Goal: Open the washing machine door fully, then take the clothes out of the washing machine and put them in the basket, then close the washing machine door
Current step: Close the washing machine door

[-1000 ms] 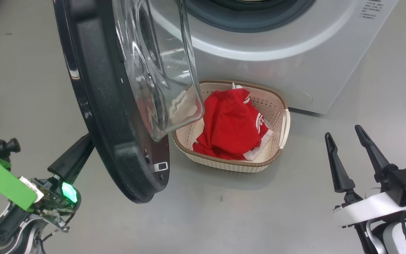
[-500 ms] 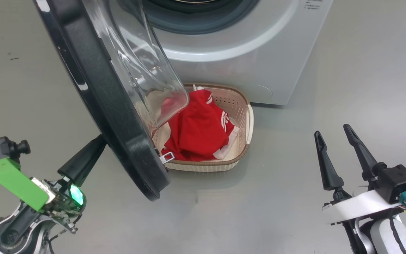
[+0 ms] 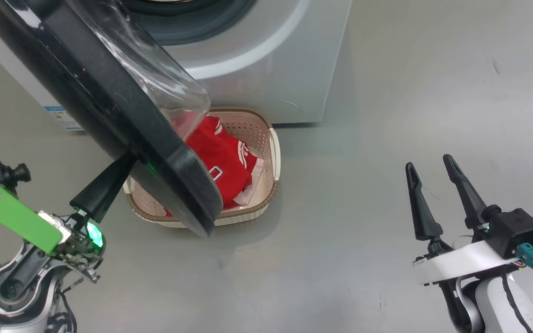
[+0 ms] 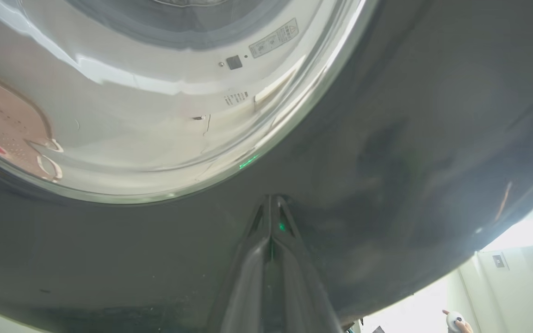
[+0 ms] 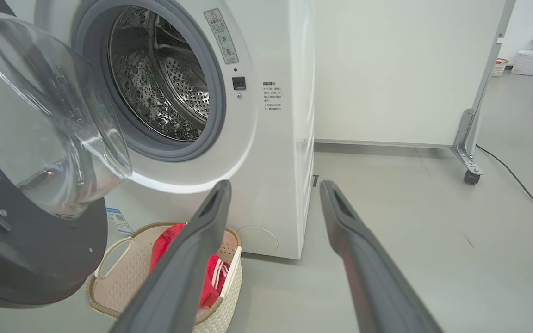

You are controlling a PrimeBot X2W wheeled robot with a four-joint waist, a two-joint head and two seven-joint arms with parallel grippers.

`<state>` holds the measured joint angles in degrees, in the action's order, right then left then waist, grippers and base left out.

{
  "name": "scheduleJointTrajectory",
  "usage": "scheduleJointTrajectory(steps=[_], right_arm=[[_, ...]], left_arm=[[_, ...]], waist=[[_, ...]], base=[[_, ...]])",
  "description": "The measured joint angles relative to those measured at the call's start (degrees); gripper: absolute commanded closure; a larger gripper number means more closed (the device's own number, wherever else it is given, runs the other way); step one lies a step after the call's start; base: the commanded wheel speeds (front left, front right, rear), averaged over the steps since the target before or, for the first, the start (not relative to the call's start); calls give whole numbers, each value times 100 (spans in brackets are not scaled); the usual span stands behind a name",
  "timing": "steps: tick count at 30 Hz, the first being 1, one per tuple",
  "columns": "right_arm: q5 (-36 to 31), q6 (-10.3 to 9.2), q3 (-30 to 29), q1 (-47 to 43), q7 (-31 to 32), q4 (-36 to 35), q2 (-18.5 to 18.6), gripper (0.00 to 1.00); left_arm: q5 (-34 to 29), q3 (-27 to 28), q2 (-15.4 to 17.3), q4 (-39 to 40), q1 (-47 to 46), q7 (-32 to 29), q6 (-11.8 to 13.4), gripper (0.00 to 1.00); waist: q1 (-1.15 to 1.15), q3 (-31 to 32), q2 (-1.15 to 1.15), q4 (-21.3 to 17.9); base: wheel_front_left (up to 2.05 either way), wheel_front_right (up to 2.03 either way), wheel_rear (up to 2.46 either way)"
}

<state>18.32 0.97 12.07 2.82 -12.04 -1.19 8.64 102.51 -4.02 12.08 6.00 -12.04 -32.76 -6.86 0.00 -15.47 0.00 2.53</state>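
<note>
- Against the tips of the left tool [image 4: 271, 203], fingers pressed together, lies the black rim of the washing machine door [image 3: 109, 106], partly open
- Just past that tool, the basket [image 3: 273, 152] holds the red clothes [image 3: 222, 155]
- The right tool [image 3: 427, 162] is spread and empty, the basket well off to its left

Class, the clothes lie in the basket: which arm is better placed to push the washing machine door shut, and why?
Left. The left gripper, shut, touches the outer rim of the washing machine door; the right gripper hangs open, apart from it.
</note>
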Motion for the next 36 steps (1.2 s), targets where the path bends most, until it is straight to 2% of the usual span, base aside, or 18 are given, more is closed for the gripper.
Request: scheduleJointTrajectory(steps=[9,23,36], right_arm=[[25,100,127,216,-97,208,-142,0],[99,198,182,380,-189,512,-323,0],[233,249,133,553,-196,687,-405,0]], left_arm=[[-44,88,-35,-296,-397,166,65,100],[-135,377,36,-751,-1070,420,415,100],[-446,378,166,-1128,-1990,597,759,100]], waist=[[0,-80,0,-611],[0,-196,0,-1497],[0,-451,0,-2103]], base=[[0,0,0],[0,0,0],[0,0,0]])
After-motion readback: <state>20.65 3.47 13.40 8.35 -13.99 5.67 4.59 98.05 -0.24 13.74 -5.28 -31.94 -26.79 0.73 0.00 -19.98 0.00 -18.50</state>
